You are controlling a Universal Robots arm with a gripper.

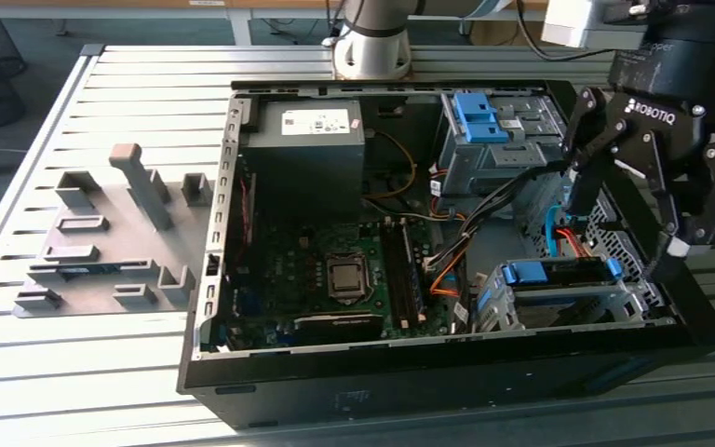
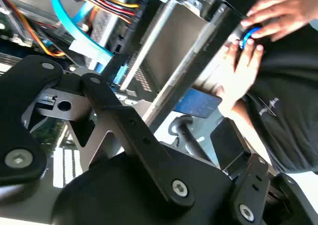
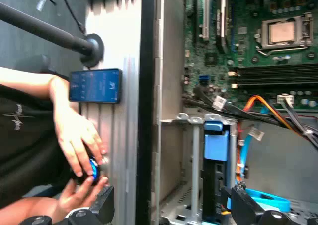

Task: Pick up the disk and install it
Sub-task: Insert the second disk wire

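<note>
The flat silver disk in its blue plastic carrier frame (image 1: 557, 273) sits in the grey metal drive cage (image 1: 492, 300) at the corner of the open black computer case (image 1: 457, 377), on the exterior view's right. In the first wrist view the disk (image 3: 216, 146) shows end-on, its blue frame standing between the cage's rails and most of the silver body hidden.

It is likely dense for its size, rigid and fragile – a drive tolerates neither knocks nor a squeeze on its flat faces. The bare metal would be slippery, so the blue frame's long edges look like the better place to take hold.

The black two-fingered claw (image 1: 626, 233) is spread wide and holds nothing. It hangs above the cage, apart from the disk and a little toward the exterior view's right. In the first wrist view the claw (image 3: 171, 209) has the disk's blue end near one fingertip (image 3: 239, 203) – not centred between the two
</note>
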